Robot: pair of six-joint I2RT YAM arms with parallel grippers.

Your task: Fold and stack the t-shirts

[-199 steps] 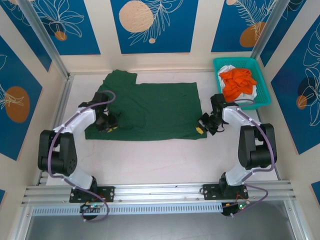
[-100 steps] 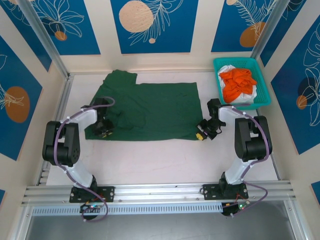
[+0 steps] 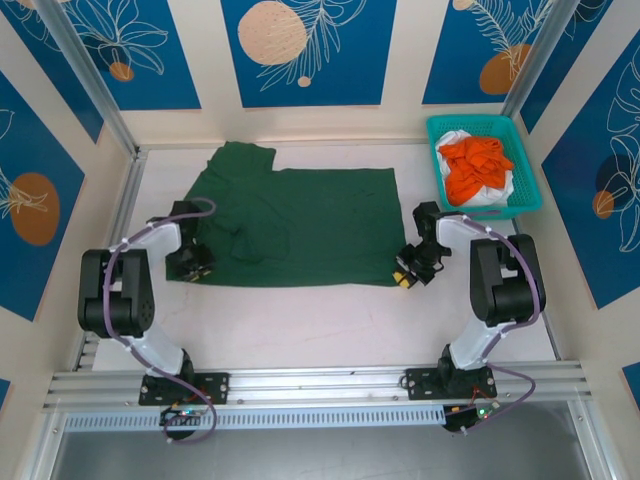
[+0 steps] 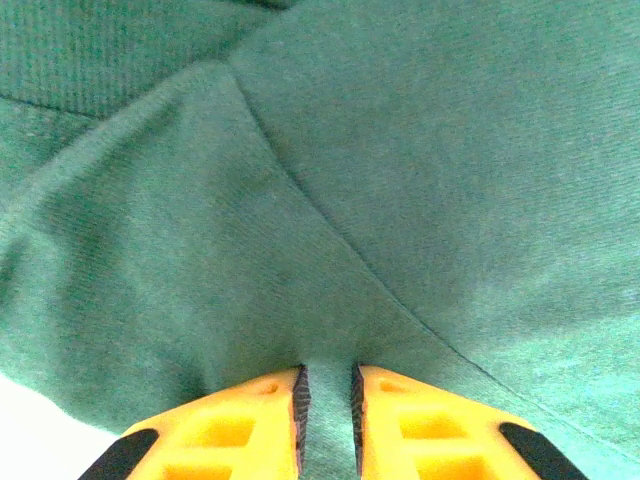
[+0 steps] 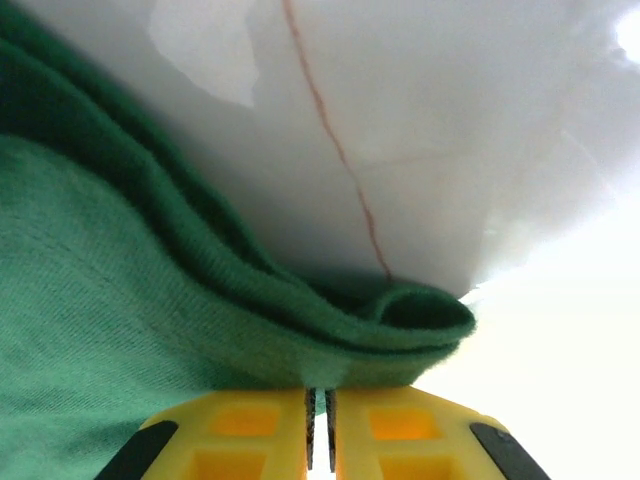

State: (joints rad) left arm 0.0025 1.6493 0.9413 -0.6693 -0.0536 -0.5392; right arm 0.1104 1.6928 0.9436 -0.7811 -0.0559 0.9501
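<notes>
On the table [image 3: 300,330], the dark green t-shirt [image 3: 300,225] lies spread flat, one short sleeve sticking out at its far-left corner. At its near-left corner sits the left gripper [image 3: 190,262]; at its near-right corner, the right gripper [image 3: 405,275]. Left wrist view: yellow fingers [image 4: 230,425] drawn almost together, green cloth lying beneath. Right wrist view: fingers slightly apart at a doubled, rolled hem.

Progress, my reading: early. This shirt is being straightened, perhaps with one fold already in; nothing is stacked. An orange t-shirt [image 3: 475,165] and a white t-shirt [image 3: 500,192] sit bunched in the teal mesh basket [image 3: 530,195], just beyond the dark green t-shirt's far-right corner, not yet laid out.

Hard to tell: how many layers the dark green t-shirt has; where its second sleeve lies; how many garments the basket holds.
</notes>
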